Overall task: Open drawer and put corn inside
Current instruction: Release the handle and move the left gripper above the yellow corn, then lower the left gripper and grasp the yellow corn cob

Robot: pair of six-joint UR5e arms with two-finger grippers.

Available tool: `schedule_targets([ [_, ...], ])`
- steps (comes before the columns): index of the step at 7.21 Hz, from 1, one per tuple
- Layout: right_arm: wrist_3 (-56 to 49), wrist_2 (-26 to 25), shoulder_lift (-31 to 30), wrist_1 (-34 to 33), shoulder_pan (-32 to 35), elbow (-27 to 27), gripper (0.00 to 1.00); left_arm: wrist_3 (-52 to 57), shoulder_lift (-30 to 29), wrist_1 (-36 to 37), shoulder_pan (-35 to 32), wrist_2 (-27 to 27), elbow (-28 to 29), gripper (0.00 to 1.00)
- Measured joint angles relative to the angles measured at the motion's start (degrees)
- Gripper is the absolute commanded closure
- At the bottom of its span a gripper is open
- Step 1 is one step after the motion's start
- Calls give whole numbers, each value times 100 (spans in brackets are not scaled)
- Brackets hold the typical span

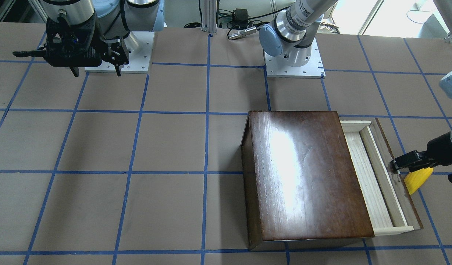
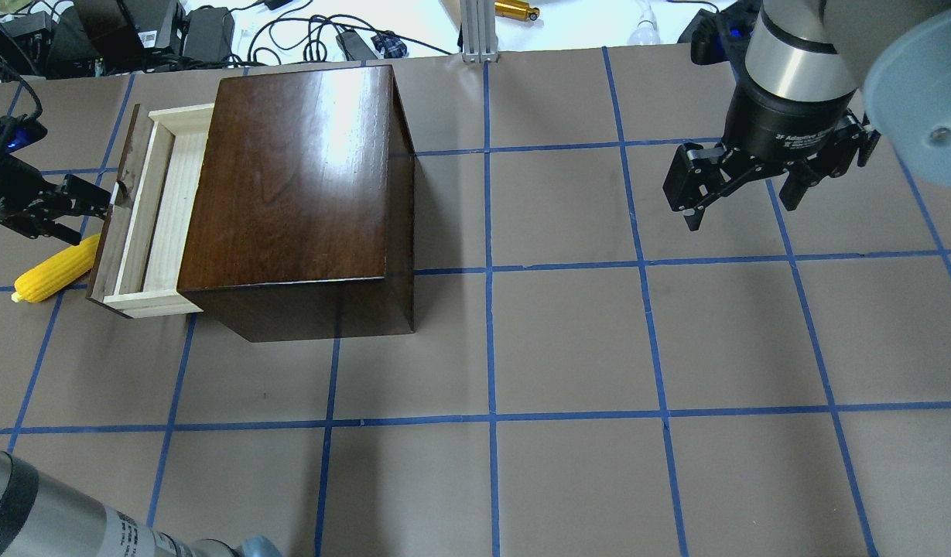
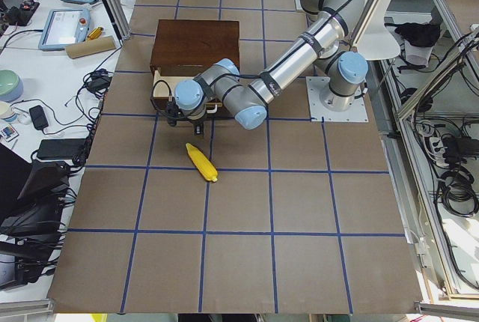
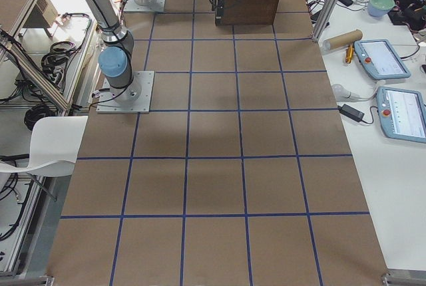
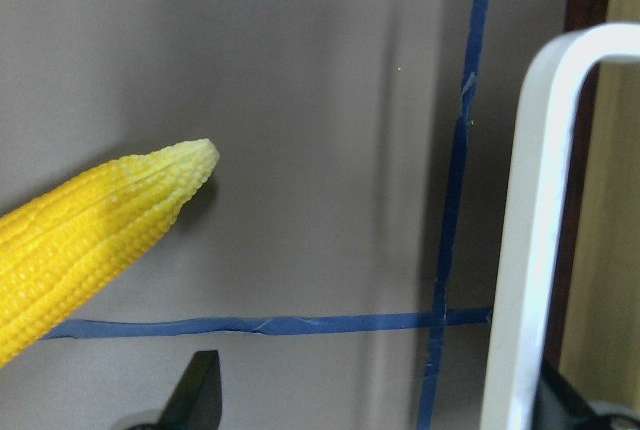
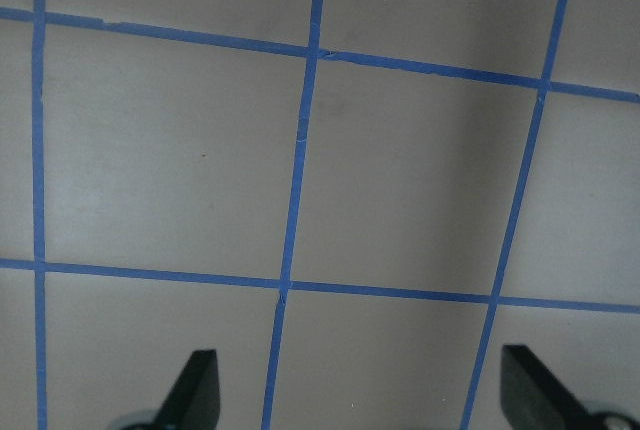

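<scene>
Box: dark glossy wooden box (image 2: 289, 178) on the table (image 2: 568, 340), which is covered in brown paper with a blue tape grid. I use the box as my reference for everything below.

Drawer: the drawer (image 2: 156, 166) is pulled partway out of the box's side, up near the top of the box. I see the pale wood bottom and walls with the dark front panel outermost. Nothing lies in the part of the tray I can see.

Corn: the corn (image 2: 53, 271) lies on the table on the box's drawer side, out past the front panel and outside the drawer. Its paler tip is toward the box and its thick end points away. Nothing holds it.

Left gripper: the left gripper (image 2: 65, 205) is on the box's drawer side, at the drawer's front panel about halfway along it, and above the corn. Its fingers are spread wide. In the wrist view a pale curved handle (image 5: 525, 240) stands just inside one finger (image 5: 565, 405); the other finger (image 5: 195, 395) is well apart from it. I see no clamp on anything.

Right gripper: the right gripper (image 2: 742, 209) hangs over bare table, well apart from the box, on the side opposite the drawer. Its fingers are spread, pointing down, and hold nothing.
</scene>
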Motion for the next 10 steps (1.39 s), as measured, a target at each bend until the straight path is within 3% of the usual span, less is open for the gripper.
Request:
schedule_targets([
  [4,0,-2,-4,0,0,0,0,48,333,-272,-6,118,288,0],
  [7,0,-4,-2,0,0,0,0,594,151,-191,12,907,527,0],
  [10,0,-6,-3,0,0,0,0,1371,-250,490,31,1521,450,0],
])
